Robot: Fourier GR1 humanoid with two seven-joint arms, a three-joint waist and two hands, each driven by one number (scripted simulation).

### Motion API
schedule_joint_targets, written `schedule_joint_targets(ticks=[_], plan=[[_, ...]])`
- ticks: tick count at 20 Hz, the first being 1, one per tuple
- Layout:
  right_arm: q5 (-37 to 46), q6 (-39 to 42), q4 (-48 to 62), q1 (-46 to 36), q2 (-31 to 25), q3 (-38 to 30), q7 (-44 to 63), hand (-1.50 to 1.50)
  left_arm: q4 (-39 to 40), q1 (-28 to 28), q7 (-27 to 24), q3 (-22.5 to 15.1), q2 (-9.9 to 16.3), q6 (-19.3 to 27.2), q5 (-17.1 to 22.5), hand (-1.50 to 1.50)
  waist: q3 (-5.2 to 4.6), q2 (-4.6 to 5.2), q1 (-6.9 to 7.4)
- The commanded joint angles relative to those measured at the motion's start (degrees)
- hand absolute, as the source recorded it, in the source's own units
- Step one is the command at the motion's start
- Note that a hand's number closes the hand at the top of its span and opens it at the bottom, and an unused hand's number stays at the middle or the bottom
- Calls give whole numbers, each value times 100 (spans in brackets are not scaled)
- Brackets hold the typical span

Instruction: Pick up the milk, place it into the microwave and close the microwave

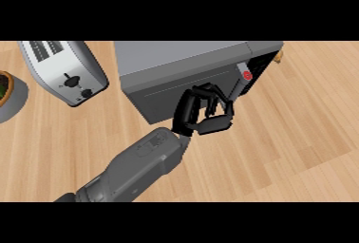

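From the head view, one grey forearm comes up from the lower edge and ends in a black hand (204, 111) that lies against the front of the microwave (184, 71). By the slant of the arm I take it for the left hand, but only one arm shows, so this is a judgement. Its fingers are bent, with the tips touching the door (181, 93); they seem to hold nothing, so the hand is curled together and empty, pushing rather than gripping.

The door looks almost closed. A dark control panel shows at the right end of the microwave, beside a red round button (247, 75). The milk cannot be seen anywhere; I judge it is inside the microwave, but the pictures do not prove it. The right hand does not show at all.

A toaster (64, 70) stands well apart on the left of the wooden worktop (301, 133), and a potted plant shows at the left edge.

What could go wrong: the bent fingers press near the free edge, so they could slip off sideways and leave the door ajar. A push at a slant could also slide the whole microwave on the worktop instead of shutting the door.
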Motion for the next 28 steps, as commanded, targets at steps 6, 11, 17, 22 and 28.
schedule_joint_targets(ticks=[6, 11, 17, 22, 28], plan=[[64, 76, 249, -305, -531, -329, 63, -150, 487, -553, -18, 175, 0, -97, 269, 150, -15, 87, -28], [47, 131, 563, -391, -654, -475, -5, -150, 513, -584, -140, 99, 0, -64, 344, 150, 16, 129, -82], [-245, 311, 875, -499, -660, -390, 6, -150, 527, -632, -202, -22, 1, -70, 480, 150, 24, 121, -39], [-481, 407, 1205, -635, -741, -500, -20, -150, 584, -693, -243, -41, 0, -77, 584, 150, 26, 128, -42], [-682, 548, 1493, -863, -879, -518, -28, -150, 570, -712, -316, -133, 0, -101, 727, 150, 21, 162, -21]])
